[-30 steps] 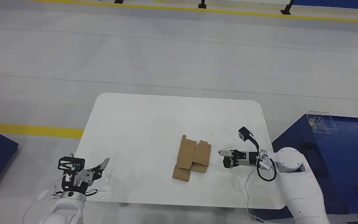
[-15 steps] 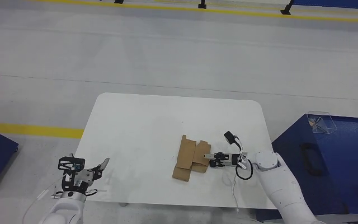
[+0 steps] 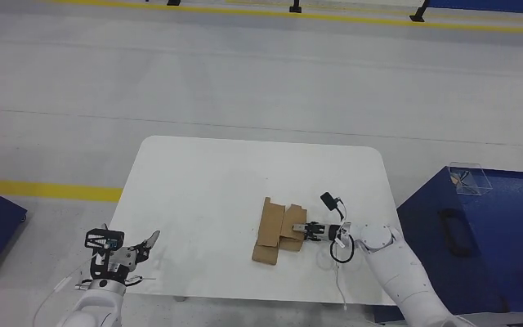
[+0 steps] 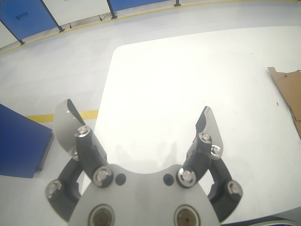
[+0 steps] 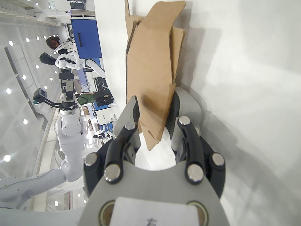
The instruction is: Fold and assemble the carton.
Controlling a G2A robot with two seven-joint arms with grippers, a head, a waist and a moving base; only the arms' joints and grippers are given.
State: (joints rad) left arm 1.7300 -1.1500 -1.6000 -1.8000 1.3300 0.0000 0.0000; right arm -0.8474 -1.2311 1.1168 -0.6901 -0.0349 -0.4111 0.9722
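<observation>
carton (image 3: 279, 230): flat brown card, mid-right on white table (image 3: 212, 188), its edge flap between the closing fingers of my right gripper (image 5: 154, 111). left gripper (image 4: 136, 105): fingers wide, over front-left table corner. wrist label (image 5: 152, 212): print cut off.

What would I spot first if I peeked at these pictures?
A flat brown carton lies on the white table, closer to the robot's side. The right gripper is closing on its edge, while the left gripper hangs open at the table's corner, far from the carton.
</observation>
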